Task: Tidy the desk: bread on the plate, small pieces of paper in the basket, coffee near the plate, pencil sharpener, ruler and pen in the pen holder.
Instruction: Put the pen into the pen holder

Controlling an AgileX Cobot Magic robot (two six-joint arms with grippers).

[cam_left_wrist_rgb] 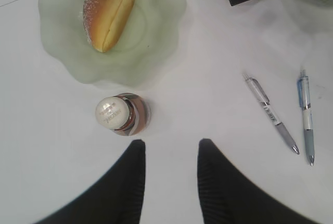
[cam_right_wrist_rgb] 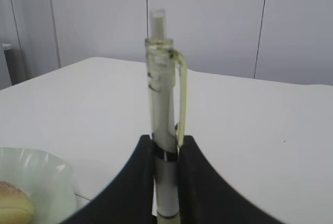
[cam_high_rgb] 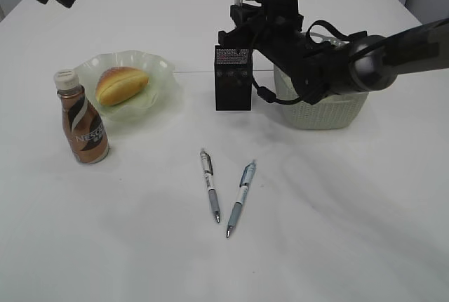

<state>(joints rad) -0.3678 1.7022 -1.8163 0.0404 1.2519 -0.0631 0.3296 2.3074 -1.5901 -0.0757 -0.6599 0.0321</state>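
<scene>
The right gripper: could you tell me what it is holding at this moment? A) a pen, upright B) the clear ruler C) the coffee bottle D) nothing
A: in the right wrist view the right gripper is closed on a pen standing upright, and the exterior view places it above the pen holder.

Your right arm (cam_high_rgb: 393,46) is matte black throughout: a smooth tube ending in a rounded, slightly glossy grey-black joint, then a blocky wrist housing. Thin black cables loop over the wrist and curl beneath it. A pale, ribbed strip sits on top of the right claw (cam_high_rgb: 238,7). Close up, its fingers (cam_right_wrist_rgb: 197,182) are broad, dull black, curved blades. Your left claw (cam_left_wrist_rgb: 169,151) has matching tapered black fingers with finely ribbed inner faces.
</scene>
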